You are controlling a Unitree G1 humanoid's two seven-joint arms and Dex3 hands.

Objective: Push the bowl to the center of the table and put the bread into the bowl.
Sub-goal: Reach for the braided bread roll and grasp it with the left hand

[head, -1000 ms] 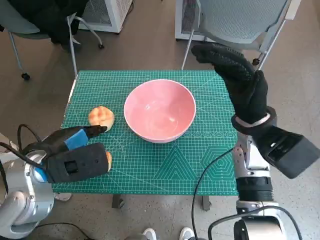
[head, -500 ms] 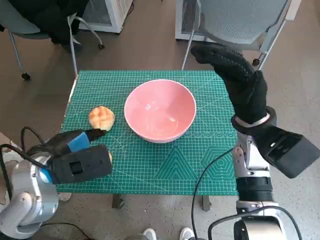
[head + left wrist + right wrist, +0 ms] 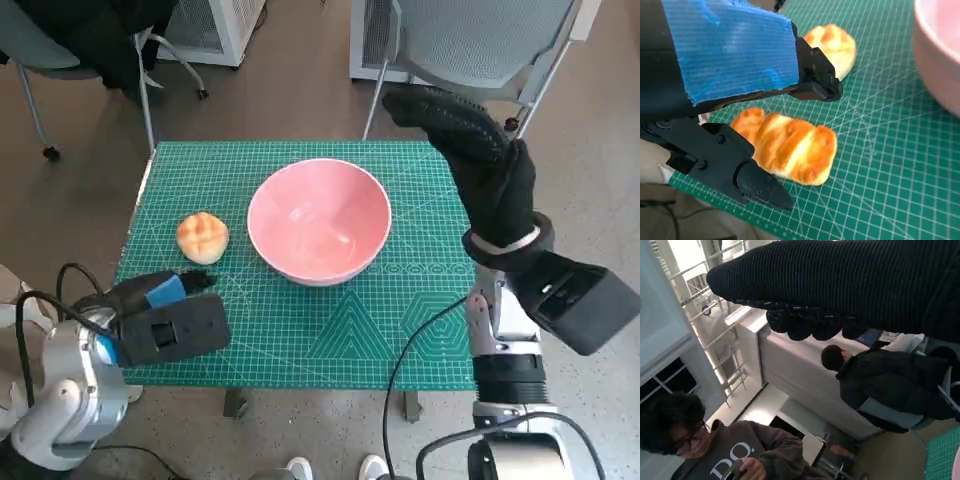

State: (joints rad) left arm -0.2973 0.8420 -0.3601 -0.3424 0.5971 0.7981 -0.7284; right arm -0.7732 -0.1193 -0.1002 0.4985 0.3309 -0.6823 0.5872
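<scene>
The pink bowl [image 3: 300, 266] stands about mid-table on the green mat; its rim shows in the left wrist view [image 3: 940, 55]. A round bun [image 3: 203, 237] [image 3: 832, 47] lies left of it. Near the front left edge my left hand [image 3: 160, 295] [image 3: 725, 55] hovers low over a long golden bread [image 3: 790, 147]. Black fingers [image 3: 747, 175] lie on either side of this bread without closing on it. The head view hides this bread under the hand. My right hand [image 3: 480, 170] [image 3: 840, 285] is raised over the table's far right corner, holding nothing.
The green cutting mat [image 3: 350, 340] covers the small table. A grey chair [image 3: 480, 40] stands behind the far right corner and another chair [image 3: 90, 40] at the far left. Two people [image 3: 725, 455] [image 3: 880, 375] show in the right wrist view.
My left arm has drawn back and down while the hand turned and slid slightly right, now covering the long bread's end that showed earlier. Bowl, bun and right hand are unmoved.
</scene>
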